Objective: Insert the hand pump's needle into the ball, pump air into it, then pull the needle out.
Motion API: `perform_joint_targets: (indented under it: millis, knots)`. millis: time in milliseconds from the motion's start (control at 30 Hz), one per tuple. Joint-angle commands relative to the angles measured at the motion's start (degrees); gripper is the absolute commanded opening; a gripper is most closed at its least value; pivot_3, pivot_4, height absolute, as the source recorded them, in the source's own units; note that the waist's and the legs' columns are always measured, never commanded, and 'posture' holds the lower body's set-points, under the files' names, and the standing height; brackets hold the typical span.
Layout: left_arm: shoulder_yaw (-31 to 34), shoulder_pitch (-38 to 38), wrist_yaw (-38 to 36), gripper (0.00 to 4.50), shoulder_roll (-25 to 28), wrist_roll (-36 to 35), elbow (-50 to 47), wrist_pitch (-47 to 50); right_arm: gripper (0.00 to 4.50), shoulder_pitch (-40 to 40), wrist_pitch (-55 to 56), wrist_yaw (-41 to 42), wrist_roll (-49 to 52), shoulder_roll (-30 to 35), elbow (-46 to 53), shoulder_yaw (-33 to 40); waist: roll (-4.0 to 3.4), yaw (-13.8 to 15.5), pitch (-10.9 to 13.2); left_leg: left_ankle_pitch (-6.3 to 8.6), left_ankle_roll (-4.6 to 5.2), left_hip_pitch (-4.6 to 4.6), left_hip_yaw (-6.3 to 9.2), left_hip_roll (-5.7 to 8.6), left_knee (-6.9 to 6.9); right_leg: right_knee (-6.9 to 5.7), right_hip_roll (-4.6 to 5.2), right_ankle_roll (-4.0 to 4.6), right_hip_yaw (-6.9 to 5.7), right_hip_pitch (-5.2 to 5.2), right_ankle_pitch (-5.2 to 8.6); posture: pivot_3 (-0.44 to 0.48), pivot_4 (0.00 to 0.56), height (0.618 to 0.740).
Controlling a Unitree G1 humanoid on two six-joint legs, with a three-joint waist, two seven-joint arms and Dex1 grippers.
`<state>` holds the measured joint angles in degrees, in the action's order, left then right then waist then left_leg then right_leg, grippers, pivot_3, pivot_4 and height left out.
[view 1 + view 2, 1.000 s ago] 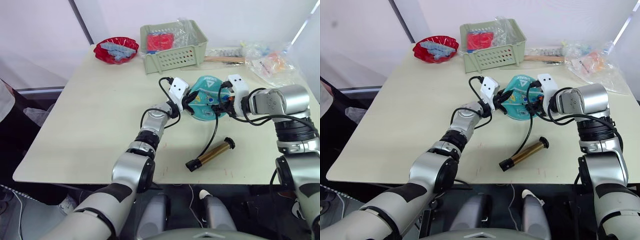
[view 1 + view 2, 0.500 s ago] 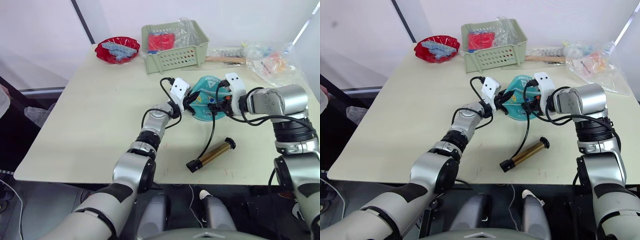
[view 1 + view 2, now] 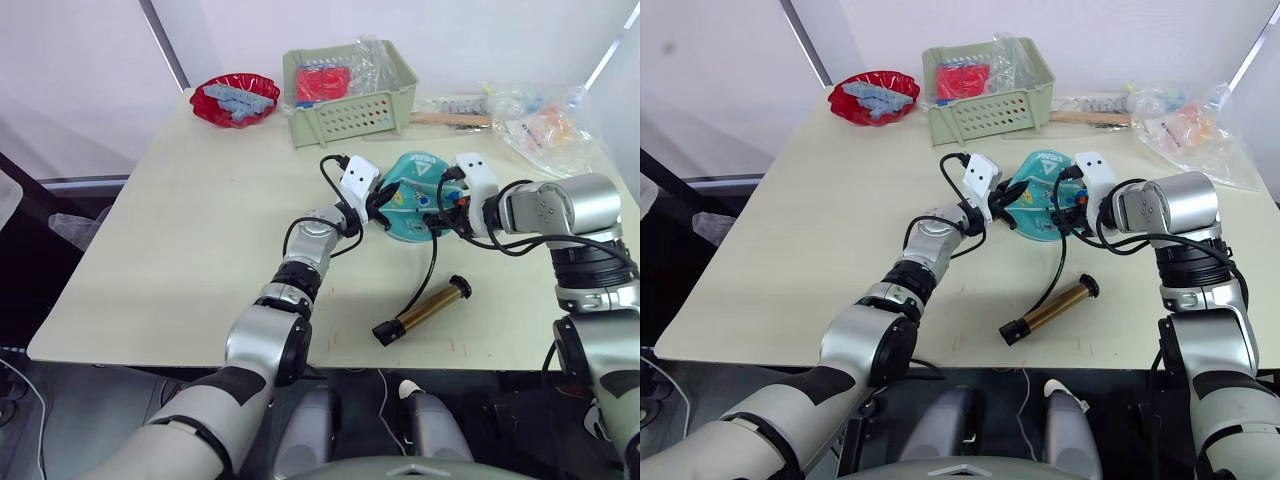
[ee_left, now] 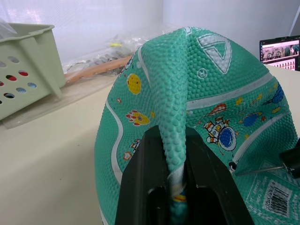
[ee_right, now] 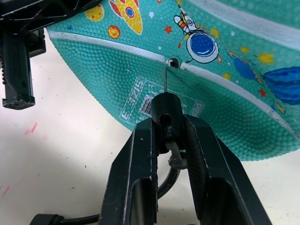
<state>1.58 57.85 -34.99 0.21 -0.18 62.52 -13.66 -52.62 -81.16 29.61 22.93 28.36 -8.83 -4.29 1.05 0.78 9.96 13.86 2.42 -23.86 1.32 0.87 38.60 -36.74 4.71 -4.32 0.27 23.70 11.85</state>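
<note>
At the far side of the table sits a green basket with holes in its wall. Red things and some clear plastic lie inside it. Just beside it is a red bowl full of small blue pieces. Clear bags with orange bits lie at the far right corner.

The ball is in the middle of the table, near the basket. It is teal and bumpy, with white stripes, a white triangle, and little pictures of rockets, planets and a spaceman. It looks soft and partly flat, with a fold sticking up. A white label patch sits near a small dark hole in the ball.

The left gripper is pinching that fold between its two black fingers. The right gripper is on the other side of the ball, pinching the black end of the hose. The needle sticks out from that end, and its tip is right at the small hole. I cannot tell how deep it goes.

The pump lies flat on the table near the front edge, apart from the ball. It is gold with black ends, and the hose runs from it up to the right gripper.
</note>
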Motion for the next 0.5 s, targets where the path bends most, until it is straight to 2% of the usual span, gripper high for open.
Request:
perform_joint_targets:
  millis: [33, 500]
  knots:
    - [-1.36, -1.25, -0.41, 0.02, -1.22, 0.44, 1.33, 1.26, 0.31, -0.52, 0.44, -0.30, 0.00, 0.58, 1.23, 1.61, 0.00, 0.00, 0.00, 0.00, 0.00, 0.00, 0.00, 0.00, 0.00, 0.00, 0.00, 0.00, 0.00, 0.00, 0.00, 0.000, 0.150, 0.737]
    - [-1.36, -1.39, -0.44, 0.02, -1.20, 0.45, 1.43, 1.28, 0.31, -0.44, 0.88, -0.30, 0.44, 0.58, 1.77, 2.60, 0.00, 0.00, 0.00, 0.00, 0.00, 0.00, 0.01, 0.00, 0.00, 0.00, 0.00, 0.00, -0.01, 0.00, 0.00, 0.000, 0.150, 0.737]
